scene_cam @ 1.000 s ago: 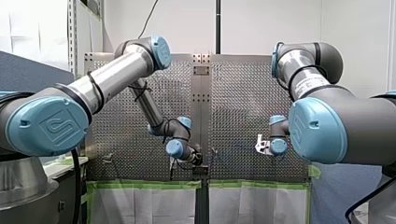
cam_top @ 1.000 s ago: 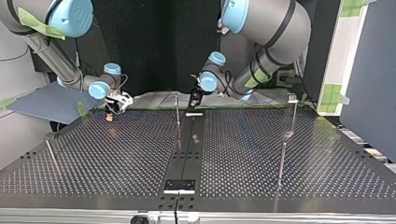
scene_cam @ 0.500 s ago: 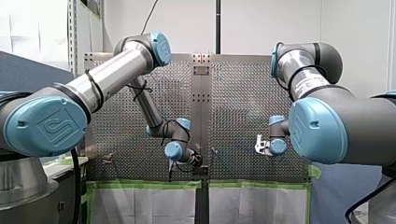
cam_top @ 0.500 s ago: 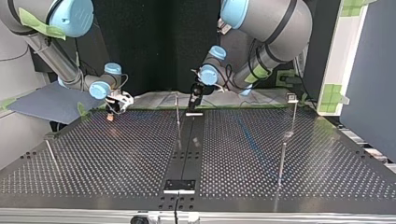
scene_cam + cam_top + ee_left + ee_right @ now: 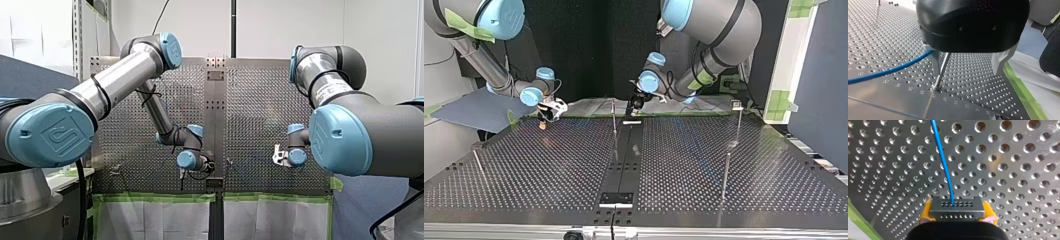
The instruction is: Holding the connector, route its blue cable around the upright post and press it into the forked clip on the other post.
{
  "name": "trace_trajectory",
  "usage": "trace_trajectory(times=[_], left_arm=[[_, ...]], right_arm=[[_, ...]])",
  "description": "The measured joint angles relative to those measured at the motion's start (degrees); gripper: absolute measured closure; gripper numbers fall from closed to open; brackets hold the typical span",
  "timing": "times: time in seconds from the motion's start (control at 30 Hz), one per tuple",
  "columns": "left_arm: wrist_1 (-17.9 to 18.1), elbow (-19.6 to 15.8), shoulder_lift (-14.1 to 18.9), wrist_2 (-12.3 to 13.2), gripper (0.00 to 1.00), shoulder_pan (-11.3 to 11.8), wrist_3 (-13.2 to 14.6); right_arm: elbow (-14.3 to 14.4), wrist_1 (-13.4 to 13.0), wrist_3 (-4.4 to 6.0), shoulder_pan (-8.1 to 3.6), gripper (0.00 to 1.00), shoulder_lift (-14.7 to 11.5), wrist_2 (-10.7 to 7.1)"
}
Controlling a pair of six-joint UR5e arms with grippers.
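Yellow-padded right gripper (image 5: 957, 216) clamps the rectangular 2-row connector (image 5: 957, 206) trailing blue cable (image 5: 943, 162); left gripper (image 5: 966, 70) stands apart, apparently straddling slim metal post (image 5: 942, 71).

One thin blue cable (image 5: 944, 165), one dark grey rectangular connector (image 5: 957, 208), two slim upright metal posts (image 5: 614, 117) by the perforated metal worktop (image 5: 549, 170)'s far edge in the top view: one mid-edge, the other post (image 5: 738, 125) near a corner.

- The upright post (image 5: 941, 71) loses its top behind the black body of my left gripper (image 5: 965, 71).
- The blue cable (image 5: 885, 72) is cut off by the left wrist view's edge.
- The lower part of the connector (image 5: 957, 206) is hidden by my right gripper (image 5: 957, 214).
- In the front and top views the cable is too thin to trace.
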Motion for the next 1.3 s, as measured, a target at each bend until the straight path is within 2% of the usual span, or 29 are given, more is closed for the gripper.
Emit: trace_trajectory(times=[0.2,0.4,0.53,0.83,1.3], left_arm=[[-0.09,-0.15,0.6,-0.14,0.0,-0.63,0.1],[1.45,-2.2,3.11,0.42,0.0,-1.73,0.16],[1.04,-3.19,4.39,0.83,0.0,-2.89,0.15],[0.38,-5.59,4.66,1.25,0.0,-4.95,-1.05],[1.96,-6.36,4.68,1.3,0.0,-5.83,-1.51]], right_arm=[[0.01,0.03,0.0,0.01,1.0,0.0,-0.07],[0.0,0.0,0.0,0.01,1.0,0.0,-0.08],[0.0,-0.14,0.0,0.01,1.0,0.0,-0.08],[0.01,0.02,0.13,0.15,1.0,0.0,-0.11],[0.01,-0.08,0.24,0.28,1.0,0.04,-0.17]])
